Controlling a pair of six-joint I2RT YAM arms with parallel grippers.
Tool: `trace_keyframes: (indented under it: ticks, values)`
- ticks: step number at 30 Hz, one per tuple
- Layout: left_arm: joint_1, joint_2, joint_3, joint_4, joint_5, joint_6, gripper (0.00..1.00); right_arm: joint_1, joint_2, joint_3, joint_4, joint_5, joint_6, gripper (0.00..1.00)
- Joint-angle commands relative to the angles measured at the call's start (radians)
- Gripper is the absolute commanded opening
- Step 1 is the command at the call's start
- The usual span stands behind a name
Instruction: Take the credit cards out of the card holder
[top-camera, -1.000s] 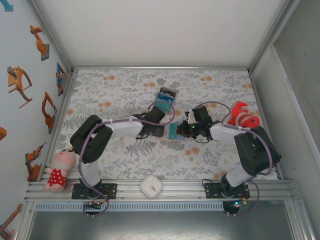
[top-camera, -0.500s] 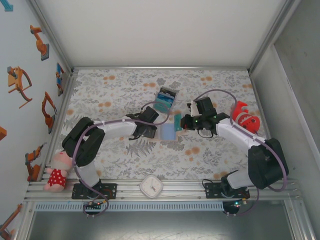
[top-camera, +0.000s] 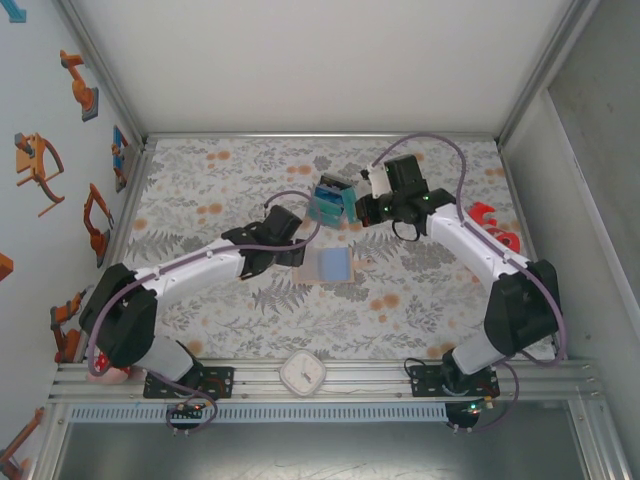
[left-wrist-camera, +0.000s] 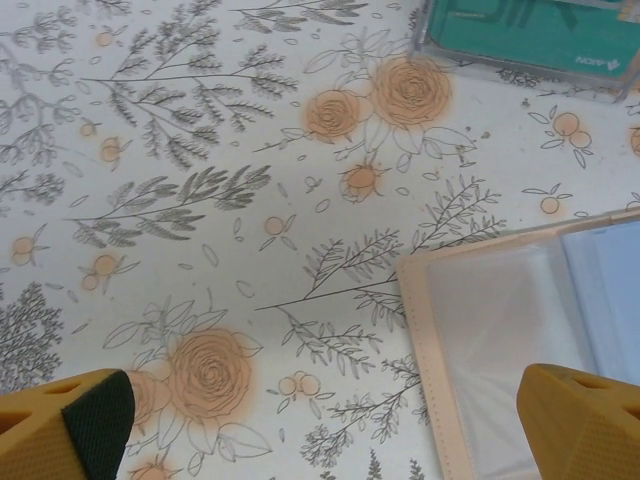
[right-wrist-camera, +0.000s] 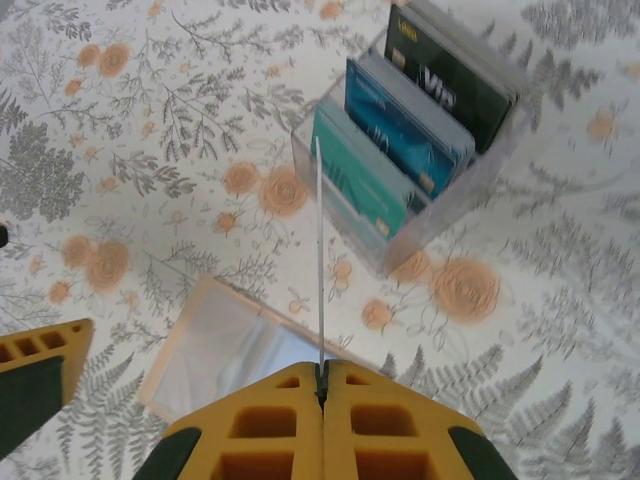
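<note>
- Left hand (left-wrist-camera: 320, 430) is hovering low over the table (left-wrist-camera: 200, 150), its fingers standing wide apart and gripping nothing. The card holder (left-wrist-camera: 520, 340) is lying open and flat just beside one of its fingers, so this hand is the nearer one to it.
- Right hand (right-wrist-camera: 322, 385) is pressing its fingers together on one credit card (right-wrist-camera: 319, 250), which is showing edge-on, its long axis running straight forward from the hand.
- Clear card stand (right-wrist-camera: 500, 140) is standing just ahead of that card's far end, so the coming move is probably depending on lining the card up with the front slot.
- Black card (right-wrist-camera: 450, 70) in the stand is carrying "VIP"; the writing on the teal card (right-wrist-camera: 360, 185) is too small to read.
</note>
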Motion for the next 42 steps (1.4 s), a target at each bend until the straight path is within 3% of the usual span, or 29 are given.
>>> trace_keyframes:
  ticks: [1, 19, 29, 42]
  values:
    - [0.003, -0.058, -0.072, 0.024, -0.040, -0.082, 0.97, -0.004, 0.050, 0.090, -0.042, 0.009, -0.149, 0.00]
    - [0.005, -0.190, -0.262, 0.135, -0.077, -0.256, 0.97, -0.003, 0.410, 0.529, -0.320, -0.076, -0.518, 0.00]
    - [0.015, -0.306, -0.337, 0.149, -0.132, -0.286, 0.97, -0.001, 0.560, 0.680, -0.447, -0.046, -0.597, 0.00]
    - [0.033, -0.336, -0.351, 0.128, -0.136, -0.296, 0.97, 0.002, 0.695, 0.827, -0.560, -0.050, -0.629, 0.00]
